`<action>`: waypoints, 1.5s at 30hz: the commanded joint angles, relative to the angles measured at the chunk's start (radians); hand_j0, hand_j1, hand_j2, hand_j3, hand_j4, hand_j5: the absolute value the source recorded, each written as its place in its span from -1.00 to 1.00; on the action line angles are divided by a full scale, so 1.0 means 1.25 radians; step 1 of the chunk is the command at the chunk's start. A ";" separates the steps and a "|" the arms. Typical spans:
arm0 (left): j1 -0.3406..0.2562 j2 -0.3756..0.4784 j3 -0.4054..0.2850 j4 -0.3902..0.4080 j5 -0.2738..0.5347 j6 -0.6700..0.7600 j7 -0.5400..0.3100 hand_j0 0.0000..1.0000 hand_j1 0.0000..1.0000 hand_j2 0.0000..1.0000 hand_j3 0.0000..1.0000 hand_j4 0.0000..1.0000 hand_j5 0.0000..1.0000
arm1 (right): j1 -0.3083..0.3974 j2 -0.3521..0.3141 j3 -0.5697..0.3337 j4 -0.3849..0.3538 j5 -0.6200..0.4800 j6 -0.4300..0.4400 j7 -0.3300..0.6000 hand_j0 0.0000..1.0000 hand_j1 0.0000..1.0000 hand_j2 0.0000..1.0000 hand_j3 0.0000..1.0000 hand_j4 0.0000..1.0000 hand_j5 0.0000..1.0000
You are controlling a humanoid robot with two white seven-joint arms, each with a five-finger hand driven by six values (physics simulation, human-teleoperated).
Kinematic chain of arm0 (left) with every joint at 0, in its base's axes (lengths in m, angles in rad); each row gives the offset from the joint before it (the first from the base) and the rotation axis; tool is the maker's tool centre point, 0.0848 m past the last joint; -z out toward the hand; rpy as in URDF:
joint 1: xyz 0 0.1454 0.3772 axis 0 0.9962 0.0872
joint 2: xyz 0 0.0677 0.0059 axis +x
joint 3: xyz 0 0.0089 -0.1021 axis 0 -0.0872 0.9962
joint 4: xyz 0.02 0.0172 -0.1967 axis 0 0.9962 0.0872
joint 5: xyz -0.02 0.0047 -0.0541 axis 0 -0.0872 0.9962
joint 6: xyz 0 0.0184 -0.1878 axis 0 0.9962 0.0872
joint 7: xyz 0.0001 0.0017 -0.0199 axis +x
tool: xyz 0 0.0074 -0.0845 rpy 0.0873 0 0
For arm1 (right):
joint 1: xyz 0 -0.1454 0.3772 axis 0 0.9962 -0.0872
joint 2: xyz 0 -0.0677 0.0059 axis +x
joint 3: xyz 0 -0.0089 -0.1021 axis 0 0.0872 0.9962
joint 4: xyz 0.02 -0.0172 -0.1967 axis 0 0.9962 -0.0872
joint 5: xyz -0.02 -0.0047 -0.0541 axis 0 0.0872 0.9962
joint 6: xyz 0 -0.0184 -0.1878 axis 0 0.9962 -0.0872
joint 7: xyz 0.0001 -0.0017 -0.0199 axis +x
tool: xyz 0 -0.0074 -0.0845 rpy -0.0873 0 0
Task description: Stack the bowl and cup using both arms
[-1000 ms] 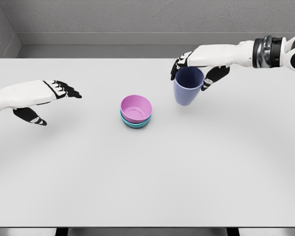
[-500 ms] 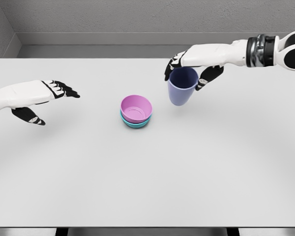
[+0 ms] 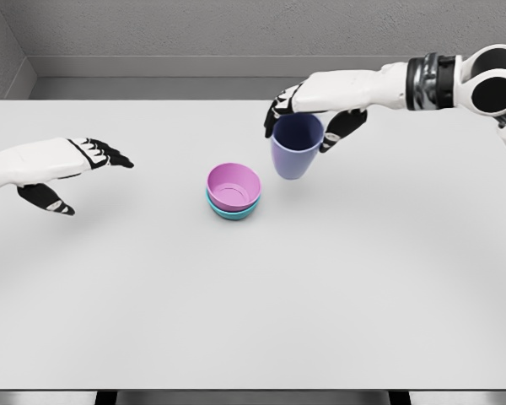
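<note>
Now you have the white table (image 3: 253,321) spreading wide beneath both arms, and your right arm (image 3: 379,87) stretches in nearly level from the upper right, forearm long and straight, wrist bent slightly down. Your right hand (image 3: 308,105) is clamped on the rim of the blue-purple cup (image 3: 296,146), dark fingers (image 3: 278,108) over the far-left edge and the thumb pressing the near-right side, so the cup hangs just below the palm, tilted with its mouth towards you and clear of the table. Compared with a second ago, that hand and cup have travelled leftward, closing on the bowls. Just below and to the left of the cup sits the pink bowl (image 3: 234,186), nested upright in the teal bowl (image 3: 233,212); cup and bowls are near but apart. Your left hand (image 3: 72,164) hovers well away on the far side of the bowls from the cup, palm turned inward, fingers extended and loosely apart, thumb hanging below, holding nothing; it has barely shifted since the earlier frames.
</note>
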 commanded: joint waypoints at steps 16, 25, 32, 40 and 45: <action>-0.001 0.001 0.000 0.002 0.006 0.002 0.000 1.00 1.00 1.00 1.00 1.00 1.00 | -0.025 0.065 0.013 -0.001 -0.010 0.020 0.001 0.29 0.29 0.29 0.29 0.29 0.29; -0.001 -0.001 0.000 0.002 0.006 0.002 0.000 1.00 1.00 1.00 1.00 1.00 1.00 | -0.029 0.102 0.016 0.008 -0.011 0.043 0.001 0.29 0.29 0.29 0.29 0.29 0.29; -0.001 0.001 0.000 0.002 0.007 0.002 0.000 1.00 1.00 1.00 1.00 1.00 1.00 | -0.028 0.110 0.022 0.010 -0.016 0.044 0.001 0.29 0.29 0.29 0.29 0.29 0.29; 0.000 0.001 0.000 0.001 0.006 0.002 0.000 1.00 1.00 1.00 1.00 1.00 1.00 | -0.028 0.134 0.034 0.021 -0.016 0.053 0.001 0.29 0.29 0.29 0.29 0.29 0.29; -0.001 0.001 0.000 0.001 0.006 0.002 0.000 1.00 1.00 1.00 1.00 1.00 1.00 | -0.028 0.149 0.037 0.044 -0.016 0.052 0.001 0.29 0.29 0.29 0.29 0.29 0.29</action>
